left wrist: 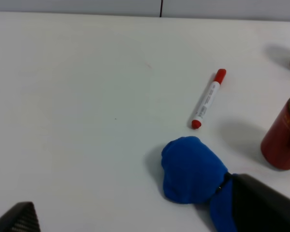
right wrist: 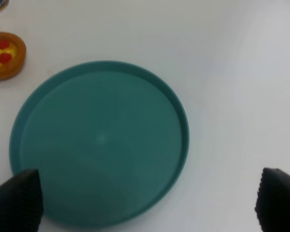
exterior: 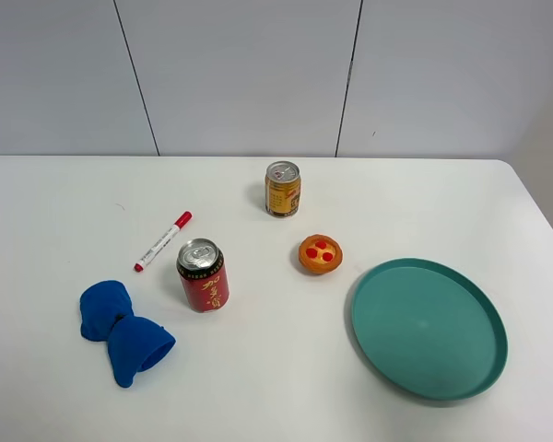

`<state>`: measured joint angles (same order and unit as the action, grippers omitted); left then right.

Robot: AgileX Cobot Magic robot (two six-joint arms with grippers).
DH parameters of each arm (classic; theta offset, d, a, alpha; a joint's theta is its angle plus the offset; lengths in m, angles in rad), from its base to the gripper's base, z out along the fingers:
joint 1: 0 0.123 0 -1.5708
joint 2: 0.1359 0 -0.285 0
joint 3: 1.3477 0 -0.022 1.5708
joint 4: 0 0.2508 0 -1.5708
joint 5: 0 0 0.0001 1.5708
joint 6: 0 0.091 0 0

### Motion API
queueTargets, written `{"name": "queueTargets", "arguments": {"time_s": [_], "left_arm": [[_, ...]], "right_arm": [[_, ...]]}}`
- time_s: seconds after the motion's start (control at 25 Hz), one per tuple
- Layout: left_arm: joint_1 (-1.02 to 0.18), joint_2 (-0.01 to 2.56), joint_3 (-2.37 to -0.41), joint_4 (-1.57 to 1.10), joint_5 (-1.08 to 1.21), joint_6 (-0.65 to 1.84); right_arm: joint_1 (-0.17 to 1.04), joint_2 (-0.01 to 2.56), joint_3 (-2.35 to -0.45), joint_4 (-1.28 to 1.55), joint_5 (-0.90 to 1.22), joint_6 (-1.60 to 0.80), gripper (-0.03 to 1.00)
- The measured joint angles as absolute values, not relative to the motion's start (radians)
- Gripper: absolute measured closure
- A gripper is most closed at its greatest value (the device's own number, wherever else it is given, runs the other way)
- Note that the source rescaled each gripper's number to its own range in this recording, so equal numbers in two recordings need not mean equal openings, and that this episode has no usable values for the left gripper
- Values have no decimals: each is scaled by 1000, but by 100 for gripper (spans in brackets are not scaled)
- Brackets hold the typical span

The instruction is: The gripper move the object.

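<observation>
The blue cloth bundle (exterior: 122, 331), pinched in the middle like a bow, lies at the front left of the white table (exterior: 55, 212). No arm or gripper shows in the exterior high view. In the left wrist view the cloth (left wrist: 189, 167) lies ahead of my left gripper (left wrist: 135, 208), which is open and empty; one dark finger (left wrist: 263, 205) covers part of the cloth's near lobe. My right gripper (right wrist: 150, 195) is open and empty, hovering over the teal round plate (right wrist: 101, 140).
A red can (exterior: 203, 274) stands just right of the cloth. A red-capped white marker (exterior: 163, 240) lies behind it. A gold can (exterior: 283, 189) stands at mid-back. A small orange tart (exterior: 320, 253) sits left of the teal plate (exterior: 429, 327).
</observation>
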<state>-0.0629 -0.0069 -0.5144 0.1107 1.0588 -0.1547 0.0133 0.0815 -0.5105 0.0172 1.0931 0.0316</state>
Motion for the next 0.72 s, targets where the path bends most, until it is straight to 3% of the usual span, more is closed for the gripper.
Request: {"name": "queueTargets", "arguments": {"time_s": [0.72], "left_arm": [[-63,-7,-514,112,1059,-155]], "right_arm": [[16,-3,-498,19,1065,32,0]]}}
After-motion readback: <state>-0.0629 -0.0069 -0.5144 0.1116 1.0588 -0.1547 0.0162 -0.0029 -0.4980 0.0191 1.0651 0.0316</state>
